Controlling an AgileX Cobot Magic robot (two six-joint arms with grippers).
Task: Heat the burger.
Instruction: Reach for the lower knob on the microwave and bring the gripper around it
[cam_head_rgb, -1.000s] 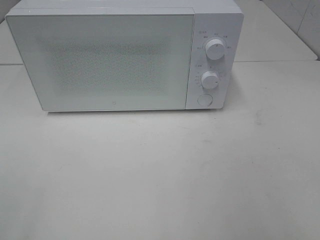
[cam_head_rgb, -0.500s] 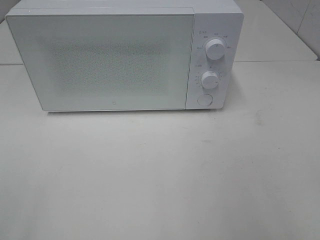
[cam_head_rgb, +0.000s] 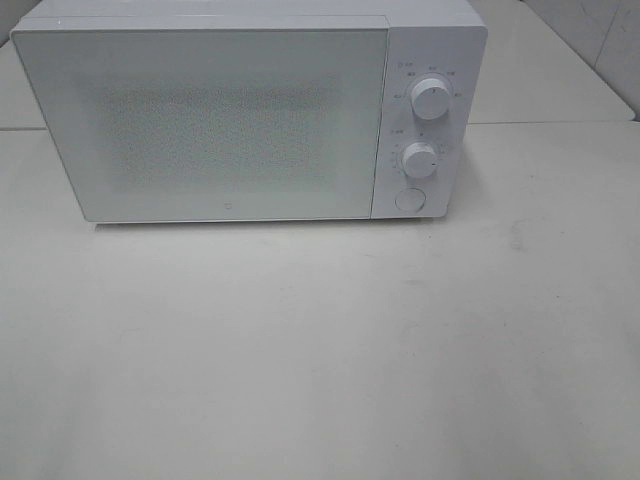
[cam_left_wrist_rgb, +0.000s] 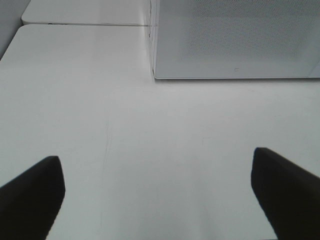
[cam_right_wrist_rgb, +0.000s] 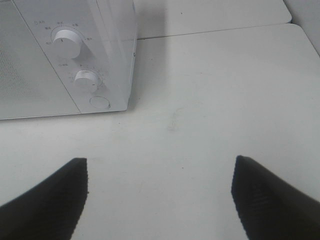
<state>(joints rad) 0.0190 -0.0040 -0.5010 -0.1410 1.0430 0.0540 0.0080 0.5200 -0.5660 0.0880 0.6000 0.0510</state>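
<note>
Exterior high view, Mara began: what stood about, and what was in the way?

Jon: One white microwave (cam_head_rgb: 230, 120) sat at the back of the pale worktop (cam_head_rgb: 320, 350), its door (cam_head_rgb: 210, 125) shut. Nothing lay between it and the near edge.

Mara: And the burger?

Jon: No view showed it. The door's speckled window was too cloudy to see through, so I could not tell whether it was inside.

Mara: Anything else hard to make out?

Jon: The markings around the dials were too small to read, and the frame cut off the back of the microwave's top.

Mara: Counts?

Jon: Two knobs, the upper knob (cam_head_rgb: 430, 99) over the lower knob (cam_head_rgb: 420, 160), and one round button (cam_head_rgb: 409, 200) beneath them, all on the panel right of the door. Two hands: the left hand (cam_left_wrist_rgb: 156, 162) faced the microwave's left corner, the right hand (cam_right_wrist_rgb: 160, 164) faced the dial panel. Each showed two dark fingers spread wide above bare worktop, with nothing between them, well short of the microwave.
</note>
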